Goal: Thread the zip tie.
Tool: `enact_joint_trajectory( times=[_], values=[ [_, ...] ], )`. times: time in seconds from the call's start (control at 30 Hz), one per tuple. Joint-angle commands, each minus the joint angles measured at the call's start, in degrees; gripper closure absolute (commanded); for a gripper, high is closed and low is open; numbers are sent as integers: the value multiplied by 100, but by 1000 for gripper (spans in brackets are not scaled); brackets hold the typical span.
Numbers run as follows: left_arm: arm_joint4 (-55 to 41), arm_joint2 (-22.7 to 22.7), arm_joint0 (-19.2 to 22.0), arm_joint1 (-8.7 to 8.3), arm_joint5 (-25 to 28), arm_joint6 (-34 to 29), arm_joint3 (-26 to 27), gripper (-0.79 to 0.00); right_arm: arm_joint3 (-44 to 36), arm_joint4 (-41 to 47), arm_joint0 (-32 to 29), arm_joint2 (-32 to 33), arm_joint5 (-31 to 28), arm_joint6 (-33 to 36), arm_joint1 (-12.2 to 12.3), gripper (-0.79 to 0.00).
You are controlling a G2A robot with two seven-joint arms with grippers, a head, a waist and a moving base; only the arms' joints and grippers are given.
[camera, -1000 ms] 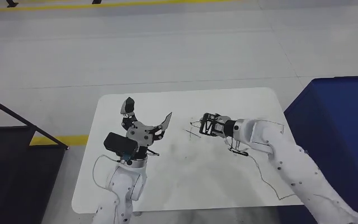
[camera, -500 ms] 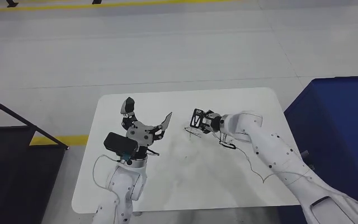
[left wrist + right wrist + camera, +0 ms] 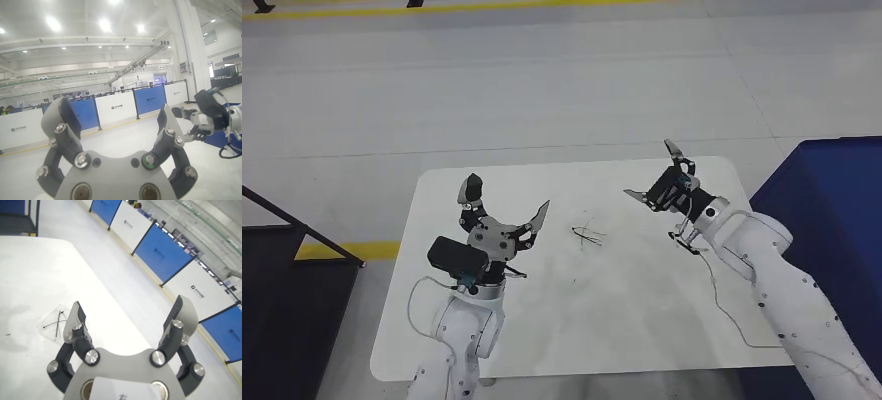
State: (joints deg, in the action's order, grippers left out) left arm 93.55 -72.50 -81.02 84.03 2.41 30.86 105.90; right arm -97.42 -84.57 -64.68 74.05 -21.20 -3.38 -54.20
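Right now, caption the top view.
Left gripper and right gripper open, zip ties lying between them on the table.

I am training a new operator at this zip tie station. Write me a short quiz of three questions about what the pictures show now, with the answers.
1. True or false: the right gripper is holding a zip tie.
2. Where do the zip ties lie? A) flat on the table, between the two arms; B) held in a gripper; C) hanging off the table's edge.
3. Fill in: the left gripper and the right gripper are both ____.
Key: 1 false, it is empty. 2 A. 3 open.
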Motion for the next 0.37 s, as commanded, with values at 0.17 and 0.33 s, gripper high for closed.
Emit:
enact_joint_trajectory(
  times=[0.17, 0.33],
  values=[
    [0, 0, 0, 0, 0, 0, 0, -785, -569, 122, -796, 654, -110, -367, 85, -785],
    [0, 0, 0, 0, 0, 0, 0, -785, -547, 119, -754, 638, -103, -358, 83, -785]
  ],
)
